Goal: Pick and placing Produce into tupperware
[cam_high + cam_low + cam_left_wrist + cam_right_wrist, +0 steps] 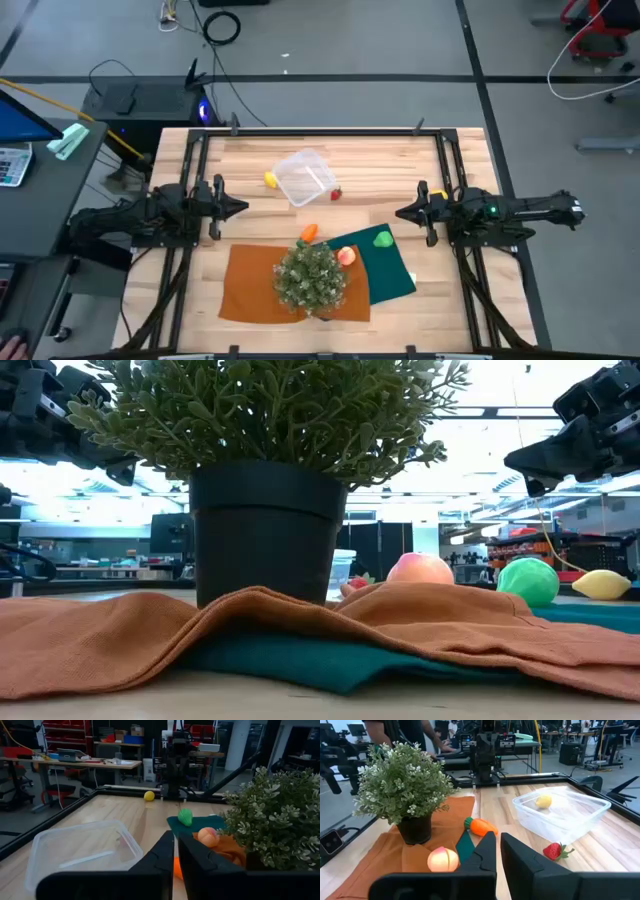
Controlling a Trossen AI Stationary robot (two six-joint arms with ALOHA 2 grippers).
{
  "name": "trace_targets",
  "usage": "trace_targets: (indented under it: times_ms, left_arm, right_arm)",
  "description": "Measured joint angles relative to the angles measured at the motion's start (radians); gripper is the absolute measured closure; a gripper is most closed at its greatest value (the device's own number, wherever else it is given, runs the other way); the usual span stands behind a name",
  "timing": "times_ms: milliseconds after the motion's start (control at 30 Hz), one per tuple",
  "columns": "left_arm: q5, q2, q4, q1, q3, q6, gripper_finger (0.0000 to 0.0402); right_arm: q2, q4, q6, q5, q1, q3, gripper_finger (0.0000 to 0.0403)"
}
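The clear tupperware [303, 177] stands on the wooden table at the far middle and holds nothing. Beside it lie a yellow piece [270, 180] and a red strawberry [336, 194]. An orange carrot [309, 232] lies at the orange cloth's far edge. A peach [346, 255] and a green piece [382, 238] lie on the cloths, and a yellow lemon [437, 194] lies near my right gripper. My left gripper [242, 208] hovers shut at the left, pointing toward the table's right. My right gripper [400, 212] hovers shut at the right, pointing left. Both are empty.
A bushy potted plant [311, 277] stands on an orange cloth [250, 290] at the near middle. A dark green cloth [392, 272] lies partly under it to the right. Black rails [320, 131] frame the table. People show in the room behind [427, 732].
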Motion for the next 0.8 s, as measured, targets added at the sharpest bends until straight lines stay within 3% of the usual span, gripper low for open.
trace_targets:
  times_ms: [400,800]
  left_arm:
    - [0.0,0.0,0.0,0.0,0.0,0.0,0.0361]
    - [0.0,0.0,0.0,0.0,0.0,0.0,0.0374]
  right_arm:
    - [0.0,0.0,0.0,0.0,0.0,0.0,0.0403]
    - [0.0,0.0,0.0,0.0,0.0,0.0,0.0403]
